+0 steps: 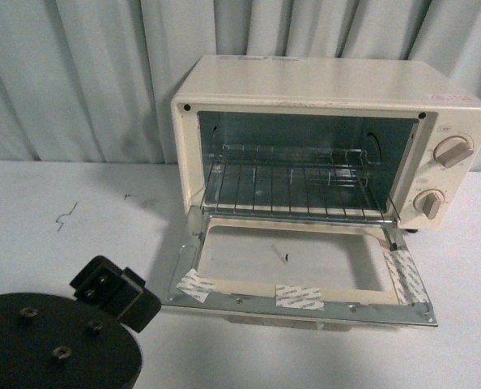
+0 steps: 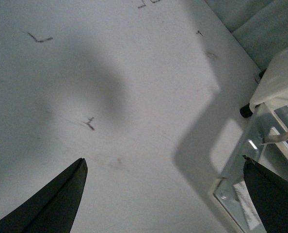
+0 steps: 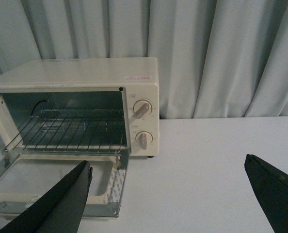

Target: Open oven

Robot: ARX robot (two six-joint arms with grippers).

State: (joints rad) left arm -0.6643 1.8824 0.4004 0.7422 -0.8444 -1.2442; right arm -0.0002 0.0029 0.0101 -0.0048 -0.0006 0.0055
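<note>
The cream-white oven stands at the back of the white table. Its door is folded down flat on the table, and the wire rack shows inside. Two round knobs sit on its right panel. The oven also shows in the right wrist view, door down. My left gripper is open above bare table beside the door's left corner. My right gripper is open, back from the oven and to its right. In the front view only the left arm's dark body shows.
A pale curtain hangs behind the table. The white tabletop carries small dark scuff marks left of the oven. Strips of patterned tape sit on the door's inner frame.
</note>
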